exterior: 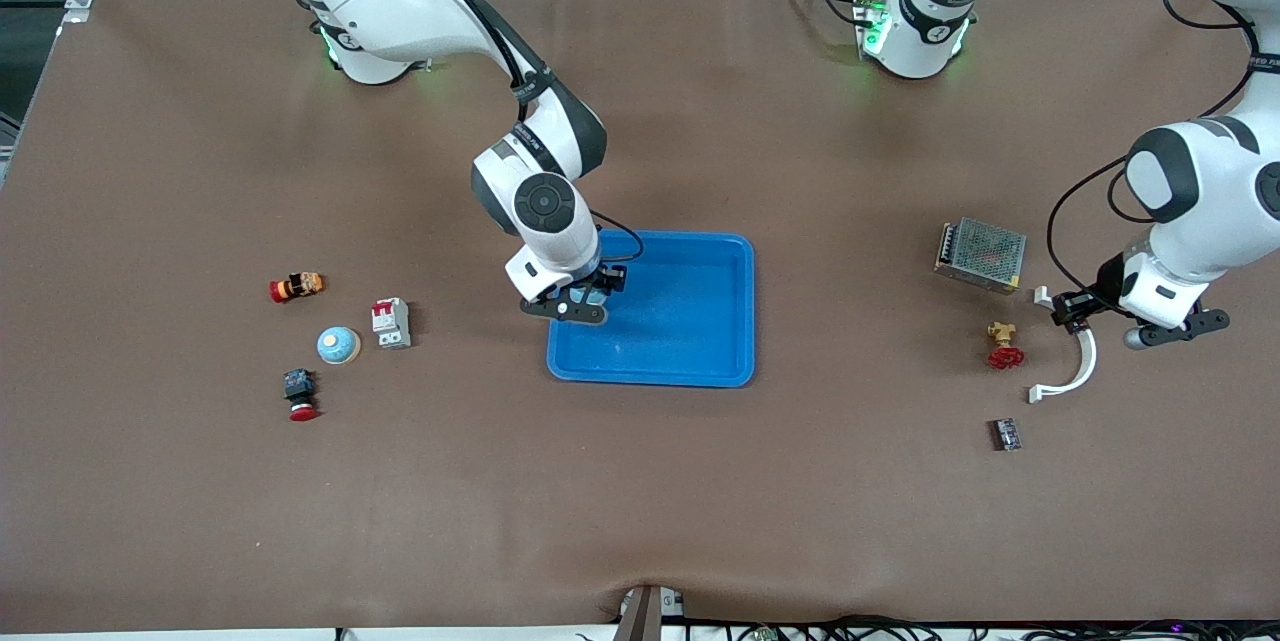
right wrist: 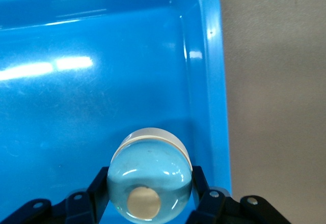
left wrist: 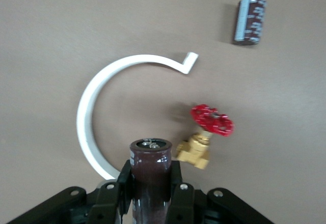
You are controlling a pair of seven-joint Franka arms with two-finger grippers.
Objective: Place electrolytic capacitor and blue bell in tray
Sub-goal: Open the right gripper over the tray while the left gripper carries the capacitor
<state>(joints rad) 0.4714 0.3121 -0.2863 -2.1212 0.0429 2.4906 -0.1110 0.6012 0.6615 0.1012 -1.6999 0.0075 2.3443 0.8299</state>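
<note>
Brown worktop (exterior: 640, 501), both pincers loaded.
Right pincer (right wrist: 148, 203) clamps blue bell (right wrist: 150, 180) over tray (right wrist: 220, 71) edge; left pincer (left wrist: 151, 193) grips electrolytic capacitor (left wrist: 150, 170) above white curved bracket (left wrist: 97, 107) and red-handled valve (left wrist: 206, 132).

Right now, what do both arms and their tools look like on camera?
Both arms are glossy white with dark grey joint caps and black cables along them. Green lights glow at both bases. The right tool and left tool are black with small silver screws.
</note>
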